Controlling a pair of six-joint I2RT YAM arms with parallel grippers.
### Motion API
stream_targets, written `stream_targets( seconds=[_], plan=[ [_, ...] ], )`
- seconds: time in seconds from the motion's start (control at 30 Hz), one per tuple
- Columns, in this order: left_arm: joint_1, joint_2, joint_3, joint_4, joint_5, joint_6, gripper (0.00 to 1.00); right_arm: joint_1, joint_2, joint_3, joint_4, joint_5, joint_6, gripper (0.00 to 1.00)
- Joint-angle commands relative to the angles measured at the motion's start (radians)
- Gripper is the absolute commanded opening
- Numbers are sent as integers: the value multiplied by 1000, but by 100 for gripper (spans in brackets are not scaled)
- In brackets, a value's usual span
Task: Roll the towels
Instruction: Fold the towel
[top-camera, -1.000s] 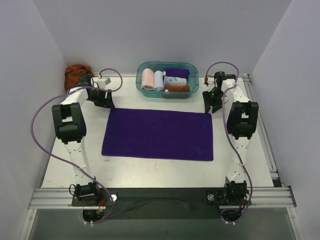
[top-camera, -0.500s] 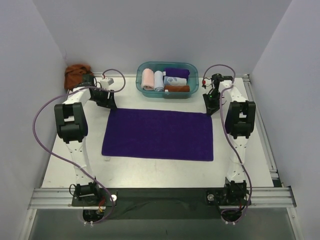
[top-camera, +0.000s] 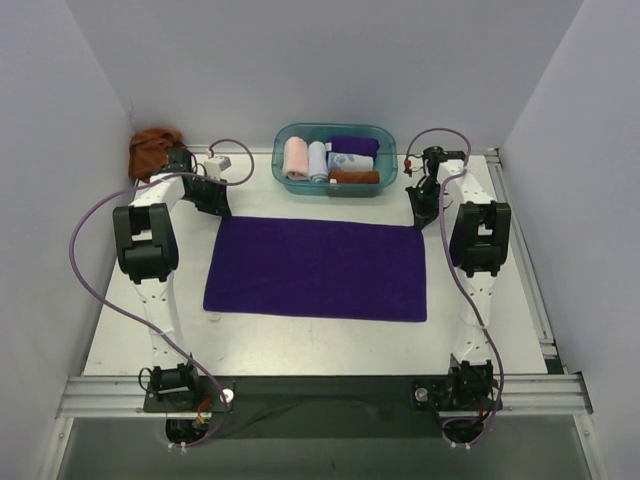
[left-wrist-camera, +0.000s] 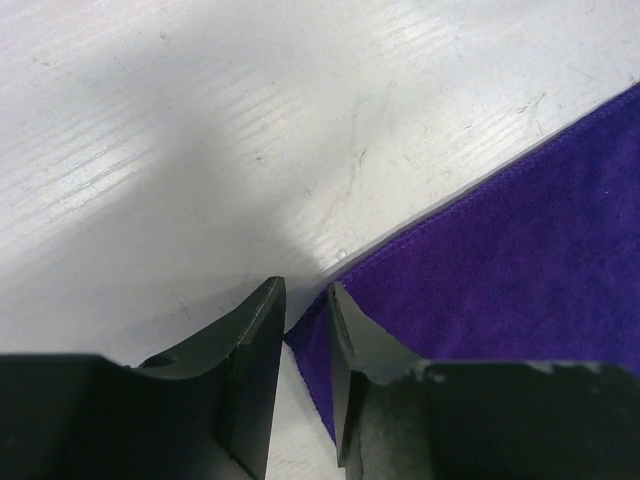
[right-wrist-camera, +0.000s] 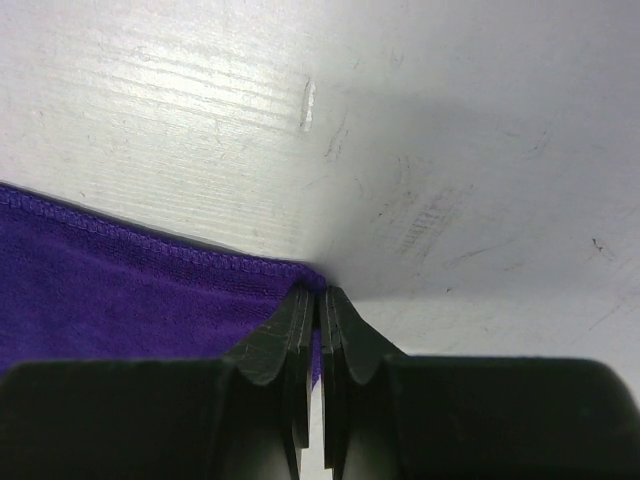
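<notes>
The purple towel (top-camera: 318, 268) lies spread flat in the middle of the table. My left gripper (top-camera: 215, 200) is down at its far left corner. In the left wrist view the left gripper (left-wrist-camera: 305, 288) stands narrowly open, with the corner of the purple towel (left-wrist-camera: 520, 260) in the gap and not pinched. My right gripper (top-camera: 422, 205) is at the far right corner. In the right wrist view the right gripper (right-wrist-camera: 320, 292) is shut on the hemmed corner of the purple towel (right-wrist-camera: 120, 290). The rust-brown towel (top-camera: 155, 150) sits bunched at the back left.
A teal tub (top-camera: 335, 190) at the back centre holds rolled cloths: pink, pale blue, white patterned, purple and rust. The enclosure walls stand close on both sides and behind. A metal rail runs along the near edge by the arm bases.
The right gripper has come down to the towel's far right corner and shut on it. The left jaws have narrowed around the far left corner. The towel has not moved.
</notes>
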Motion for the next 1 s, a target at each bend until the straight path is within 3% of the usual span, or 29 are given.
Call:
stream_targets(
  seconds=[0.0,0.2,0.33,0.67,0.97],
  plan=[
    [-1,1,38,-9,33,26,35,2,22,51,-44,23,1,0],
    [13,-16,40,-48,93,26,47,2,30,74,-42,23,6,0],
    [19,-11,47,-72,110,30,47,3,28,66,-44,23,3,0],
    [42,-4,63,-98,101,50,33,2,39,81,-44,31,-2,0],
    [39,58,178,-92,121,-6,1,0,80,192,-35,17,19,0]
  ],
)
